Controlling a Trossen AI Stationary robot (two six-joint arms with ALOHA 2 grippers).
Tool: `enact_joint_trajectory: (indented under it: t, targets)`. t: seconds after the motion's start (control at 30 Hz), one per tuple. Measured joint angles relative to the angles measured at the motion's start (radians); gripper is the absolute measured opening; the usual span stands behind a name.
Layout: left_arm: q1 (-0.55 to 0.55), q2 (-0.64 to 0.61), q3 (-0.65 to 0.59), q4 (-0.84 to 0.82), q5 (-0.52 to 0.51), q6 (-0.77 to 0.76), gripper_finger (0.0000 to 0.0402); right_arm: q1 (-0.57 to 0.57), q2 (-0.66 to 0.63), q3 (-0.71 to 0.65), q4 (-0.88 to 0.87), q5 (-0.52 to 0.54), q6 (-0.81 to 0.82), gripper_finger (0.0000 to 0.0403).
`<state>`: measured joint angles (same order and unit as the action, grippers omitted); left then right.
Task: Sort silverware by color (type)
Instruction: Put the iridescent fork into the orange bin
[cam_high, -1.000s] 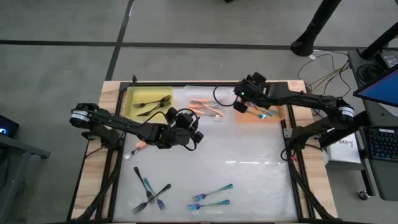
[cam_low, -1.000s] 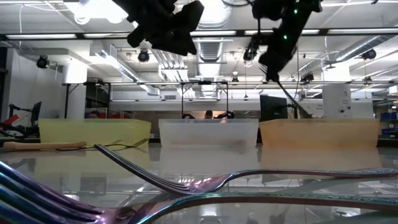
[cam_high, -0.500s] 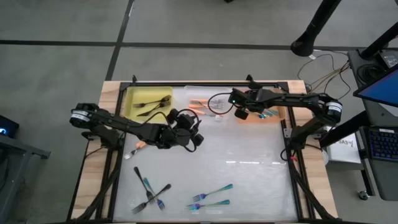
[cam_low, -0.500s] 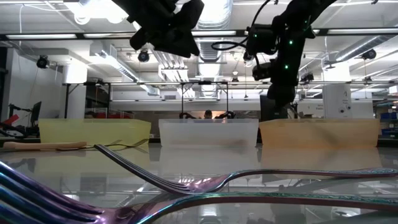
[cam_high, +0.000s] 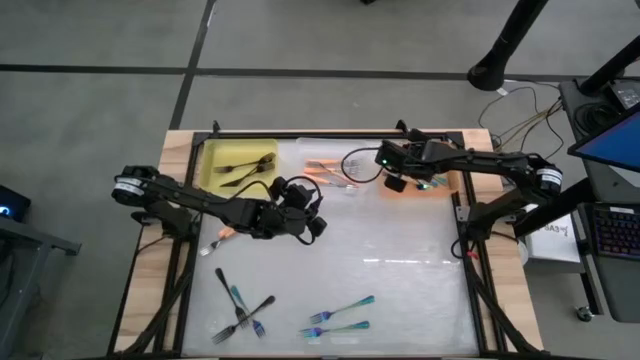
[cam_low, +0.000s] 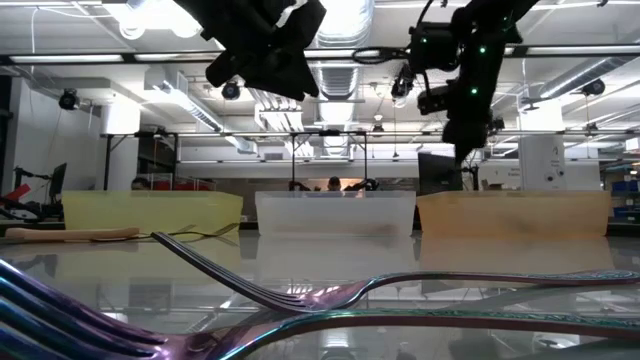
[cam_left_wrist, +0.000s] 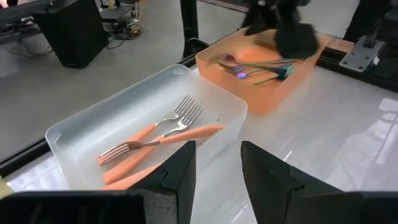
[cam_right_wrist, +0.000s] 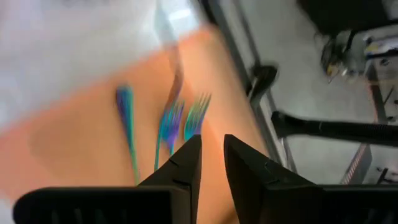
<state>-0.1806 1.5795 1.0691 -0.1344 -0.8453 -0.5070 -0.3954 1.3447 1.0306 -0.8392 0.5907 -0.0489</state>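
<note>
From above, you see three bins along the top edge of the counter: a yellow bin at upper left holding black-handled forks, a clear bin in the middle with orange-handled forks, and an orange bin to the right with teal forks. The right gripper hangs over the orange bin's left end; the left gripper sits just below the clear bin. This view shows you the loose silverware: black and teal forks at lower left, two teal forks at lower centre, one orange-handled fork at mid left. The left wrist view gives you what the overhead cannot: the left fingers are spread with nothing between them. The right wrist view shows the right fingers a little apart, nothing pinched, teal forks lying in the orange bin beneath. The low view puts both grippers high above the bins, with a fork's tines large in the foreground.
</note>
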Motion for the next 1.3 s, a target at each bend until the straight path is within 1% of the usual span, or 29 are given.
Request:
enact_joint_trajectory:
  t: [0.07,0.17,0.33,0.4,0.43,0.5,0.57,0.67,0.7,0.73,0.77,0.83,0.93,1.13,1.2,1.3]
  targets:
    - [0.000,0.000,0.000,-0.009,0.000,-0.011,0.0109,0.000,-0.003,-0.001,-0.082,-0.022,0.025,0.0061]
    - [-0.002,0.000,0.000,-0.017,0.000,-0.015,0.0109,0.000,-0.004,-0.003,-0.175,-0.016,0.088,0.0059]
    - [-0.002,0.000,0.000,-0.017,0.000,-0.015,0.0109,0.001,-0.020,-0.007,-0.186,-0.023,0.138,0.0059]
    - [-0.006,-0.001,0.000,-0.018,0.001,-0.015,0.0109,0.003,-0.035,-0.005,-0.178,-0.086,0.138,0.0059]
    - [-0.009,-0.001,0.000,-0.021,0.008,-0.015,0.0109,0.004,-0.046,-0.005,-0.167,-0.145,0.138,0.0059]
    - [-0.014,-0.004,0.000,-0.041,0.057,-0.016,0.0109,0.006,-0.071,-0.001,-0.142,-0.316,0.123,0.0059]
    - [-0.017,-0.006,0.000,-0.068,0.135,-0.022,0.0109,0.007,-0.102,-0.001,-0.098,-0.533,0.090,0.0059]
    - [-0.024,-0.006,0.000,-0.112,0.281,-0.031,0.0109,0.009,-0.150,-0.002,-0.024,-0.866,0.066,0.0059]
    - [-0.029,-0.006,0.000,-0.125,0.329,-0.034,0.0109,0.011,-0.162,-0.003,-0.008,-0.953,0.066,0.0059]
    - [-0.033,-0.004,0.000,-0.131,0.369,-0.040,0.0109,0.016,-0.172,-0.003,0.005,-1.017,0.066,0.0059]
    - [-0.038,-0.003,0.000,-0.136,0.393,-0.051,0.0109,0.026,-0.180,-0.003,0.013,-1.054,0.066,0.0059]
    - [-0.050,-0.003,0.000,-0.155,0.413,-0.071,0.0109,0.057,-0.188,-0.003,0.024,-1.065,0.064,0.0059]
    - [-0.067,-0.002,0.000,-0.164,0.414,-0.087,0.0109,0.125,-0.182,-0.011,0.047,-1.063,0.049,0.0059]
    - [-0.104,-0.004,0.000,-0.171,0.413,-0.123,0.0109,0.323,-0.126,-0.022,0.078,-1.069,-0.027,0.0059]
    - [-0.118,-0.004,0.000,-0.174,0.413,-0.124,0.0109,0.391,-0.104,-0.022,0.116,-1.070,-0.022,0.0059]
    - [-0.139,-0.004,0.000,-0.175,0.413,-0.138,0.0109,0.487,-0.063,-0.022,0.199,-1.067,0.031,0.0059]
